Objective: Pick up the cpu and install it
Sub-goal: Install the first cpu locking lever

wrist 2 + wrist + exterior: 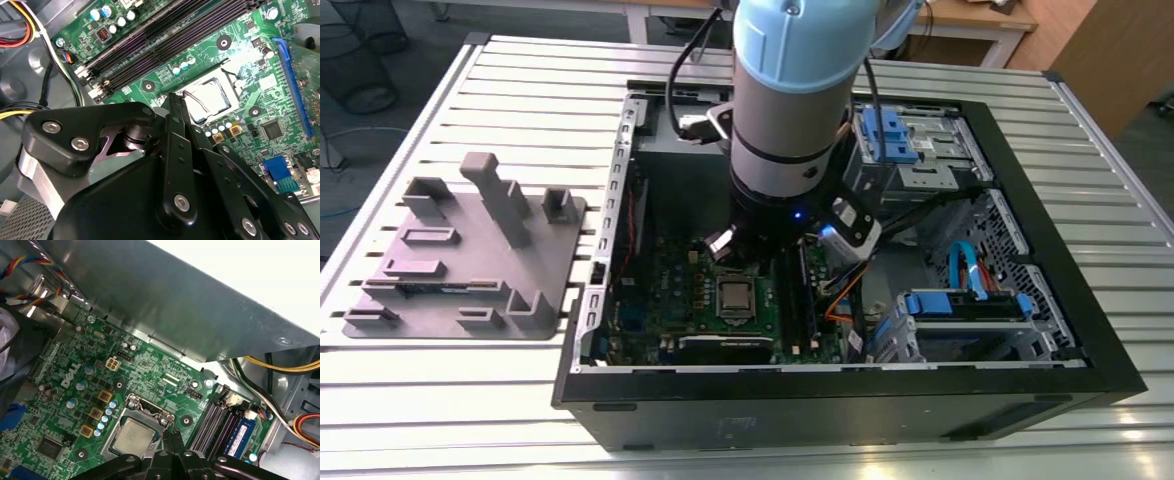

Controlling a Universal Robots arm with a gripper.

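Note:
The cpu (735,296), a small square chip with a silvery lid, lies flat in its socket on the green motherboard (680,300) inside the open computer case (854,410). It also appears in both wrist views (132,435) (210,97), framed by the dark socket bracket (150,409). My gripper (170,434) hangs just above the board at the socket's edge, on the side toward the memory slots. Its two black fingers (176,107) are shut together with nothing between them, and they do not touch the chip.
Dark memory slots (216,424) run beside the socket. Drive cages with blue parts (963,308) and cable bundles (280,365) crowd the case on the exterior view's right. A grey fixture block (467,255) stands on the slatted table (454,400) outside the case.

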